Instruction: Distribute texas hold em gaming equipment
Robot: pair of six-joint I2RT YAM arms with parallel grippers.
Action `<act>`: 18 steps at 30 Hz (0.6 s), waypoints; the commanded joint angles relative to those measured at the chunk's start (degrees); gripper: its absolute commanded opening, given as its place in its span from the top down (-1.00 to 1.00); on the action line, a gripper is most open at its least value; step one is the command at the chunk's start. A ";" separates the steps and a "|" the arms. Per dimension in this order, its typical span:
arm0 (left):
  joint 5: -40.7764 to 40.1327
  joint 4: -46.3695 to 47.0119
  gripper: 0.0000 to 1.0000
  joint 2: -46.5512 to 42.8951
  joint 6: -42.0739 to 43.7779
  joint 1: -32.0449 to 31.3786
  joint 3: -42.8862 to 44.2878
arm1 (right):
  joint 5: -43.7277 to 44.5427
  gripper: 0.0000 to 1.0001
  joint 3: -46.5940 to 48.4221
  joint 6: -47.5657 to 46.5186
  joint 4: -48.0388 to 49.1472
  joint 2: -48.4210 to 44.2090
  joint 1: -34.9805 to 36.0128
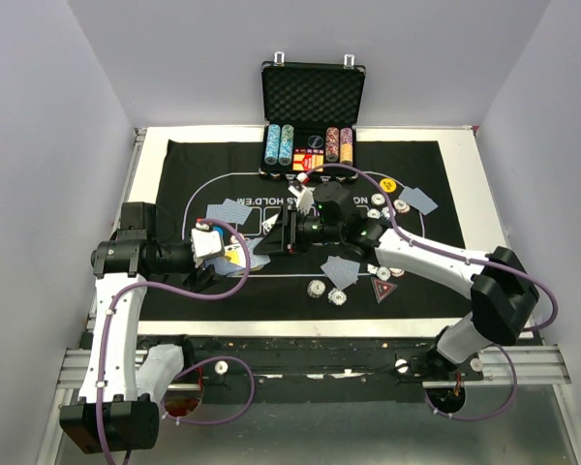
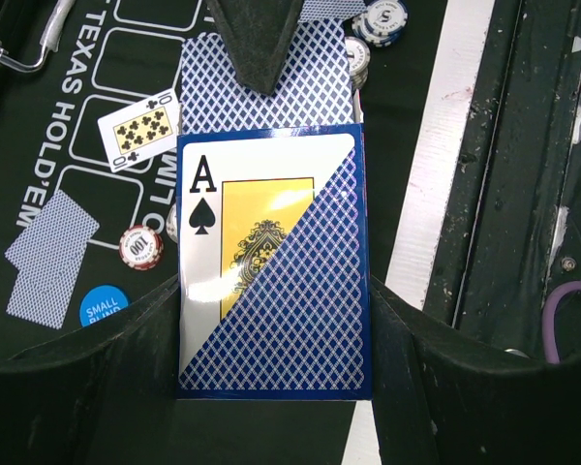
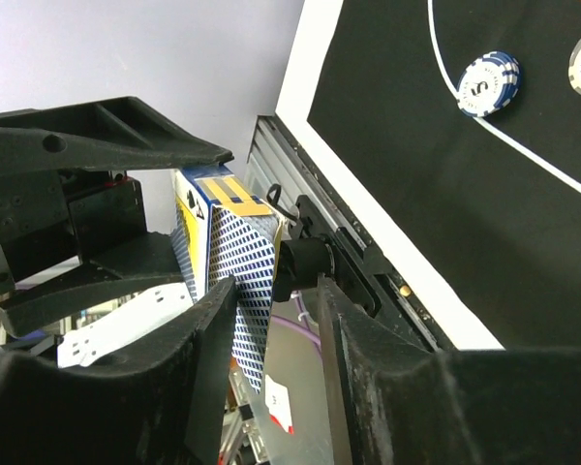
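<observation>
Left gripper (image 2: 271, 295) is clamping the deck (image 2: 271, 223) over the mat (image 2: 68, 116). Our right gripper (image 3: 271, 286) is hovering at the deck's far end, jaws apart. We are judging that it should be pinching one card (image 2: 271, 97) only and drawing straight along it while we are holding the deck steady. Left wrist is showing that card jutting past the deck; right wrist is showing the deck's edge between the jaws.
</observation>
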 commanded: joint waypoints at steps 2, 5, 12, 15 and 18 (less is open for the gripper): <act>3.26 0.71 0.10 -0.77 0.21 -0.17 2.62 | 1.68 0.17 -2.90 0.70 -0.52 -2.58 -0.67; 3.17 0.62 0.10 -0.86 0.21 -0.26 2.71 | 1.68 0.24 -4.22 1.14 -0.52 -4.08 -1.46; 3.17 0.80 0.10 -0.86 -0.05 -0.17 2.80 | 1.25 0.35 -5.54 1.76 -0.52 -5.58 -1.73; 3.17 0.71 0.10 -0.86 0.04 -0.26 2.80 | 1.07 0.38 -5.80 2.20 -0.35 -6.02 -1.90; 3.08 0.80 0.10 -1.21 -0.14 -0.17 2.71 | 1.16 0.42 -6.07 2.37 -0.35 -6.72 -1.90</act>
